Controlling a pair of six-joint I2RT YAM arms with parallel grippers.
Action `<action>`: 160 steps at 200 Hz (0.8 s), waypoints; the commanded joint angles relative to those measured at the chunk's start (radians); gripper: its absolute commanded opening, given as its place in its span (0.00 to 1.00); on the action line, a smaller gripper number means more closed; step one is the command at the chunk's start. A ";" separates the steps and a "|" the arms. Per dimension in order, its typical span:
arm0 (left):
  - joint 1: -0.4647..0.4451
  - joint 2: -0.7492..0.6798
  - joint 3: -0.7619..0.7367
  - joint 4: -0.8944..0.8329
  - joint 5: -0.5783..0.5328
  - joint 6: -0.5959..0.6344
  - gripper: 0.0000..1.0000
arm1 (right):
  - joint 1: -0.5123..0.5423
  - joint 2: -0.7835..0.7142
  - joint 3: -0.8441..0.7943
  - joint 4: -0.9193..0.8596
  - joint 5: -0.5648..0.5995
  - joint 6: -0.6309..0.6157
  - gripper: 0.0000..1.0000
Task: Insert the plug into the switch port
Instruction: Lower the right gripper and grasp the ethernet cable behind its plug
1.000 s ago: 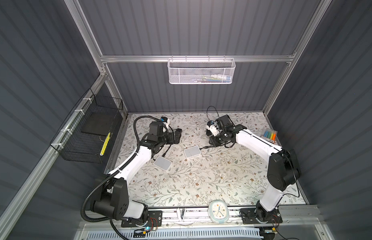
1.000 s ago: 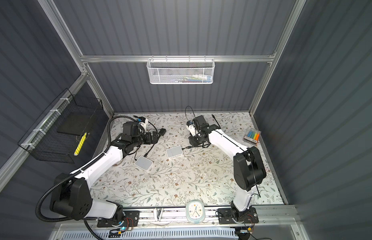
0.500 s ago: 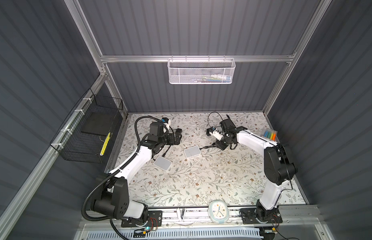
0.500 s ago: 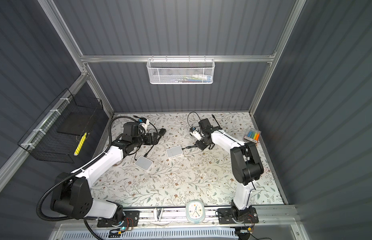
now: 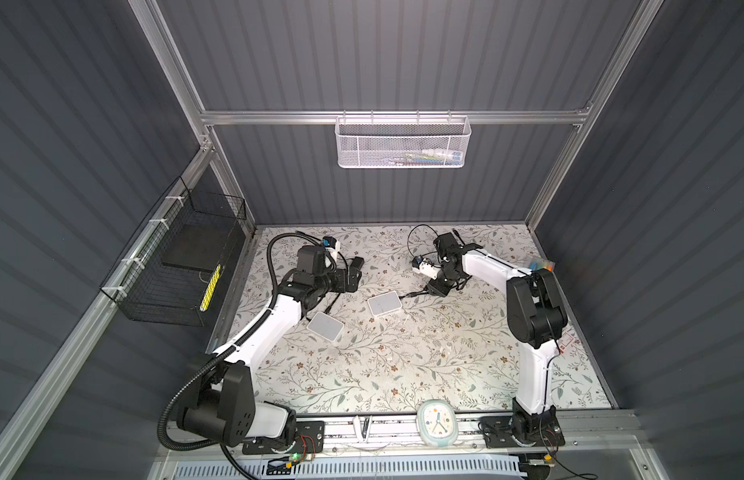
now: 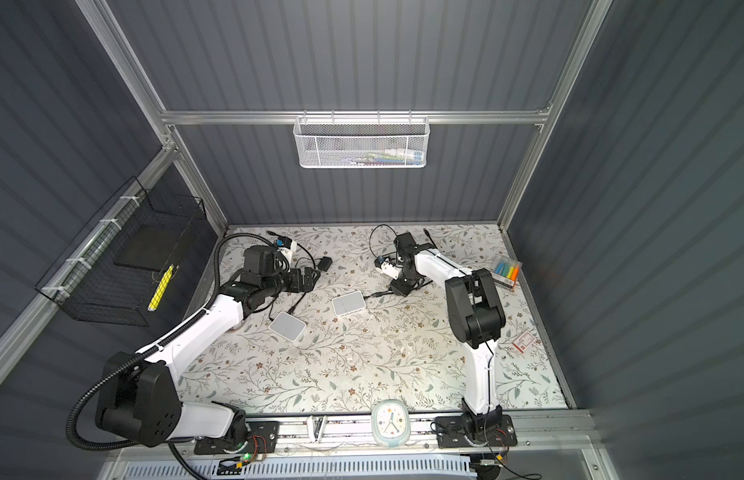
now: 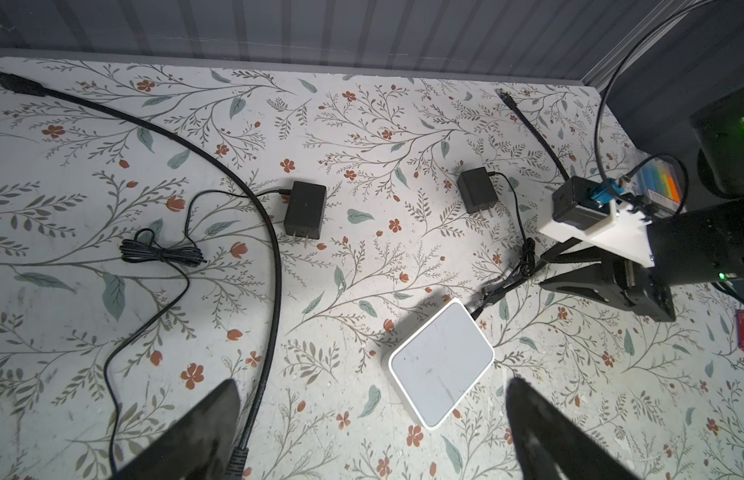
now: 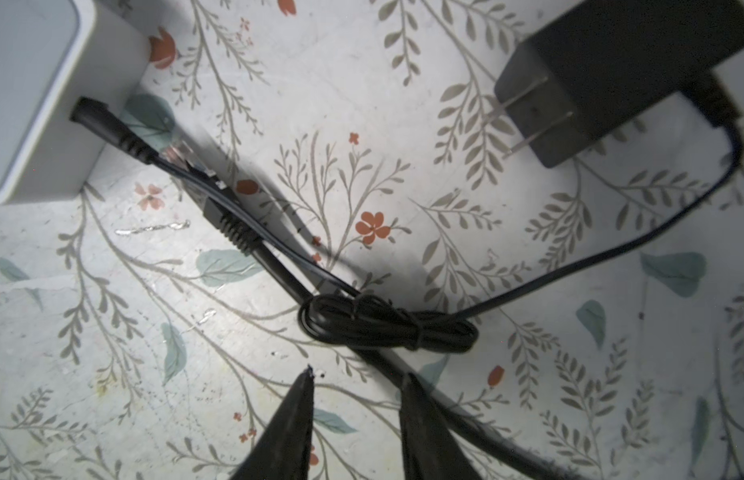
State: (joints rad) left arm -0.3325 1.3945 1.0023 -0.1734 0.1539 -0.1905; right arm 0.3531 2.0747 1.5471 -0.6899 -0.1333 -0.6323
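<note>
Two open, empty pincers; we reckon right pincer (image 8: 357, 374) beats left pincer (image 7: 373, 380): clear-tipped black cable plug (image 8: 179, 151) lies just ahead, pointing lengthwise at white square switch (image 8: 50, 124).

No legible text anywhere (clock (image 5: 438, 424) numerals blurred).

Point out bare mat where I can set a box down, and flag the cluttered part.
Largest free patch: front middle of the floral mat, bordered by two white square switch boxes behind, the pale round clock in front. Crowded: the back, strewn with two black power adapters and black cables.
</note>
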 commanded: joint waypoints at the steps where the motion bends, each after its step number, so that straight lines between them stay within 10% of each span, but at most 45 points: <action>1: 0.004 0.002 0.008 -0.026 0.004 0.022 1.00 | -0.008 -0.001 -0.014 -0.039 -0.013 -0.048 0.37; 160: 0.005 0.015 0.023 -0.031 0.039 0.024 1.00 | 0.048 0.035 -0.070 -0.021 0.007 -0.086 0.21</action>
State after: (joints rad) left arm -0.3325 1.4170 1.0054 -0.1909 0.1699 -0.1886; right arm 0.3721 2.1017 1.5204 -0.6445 -0.1108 -0.7078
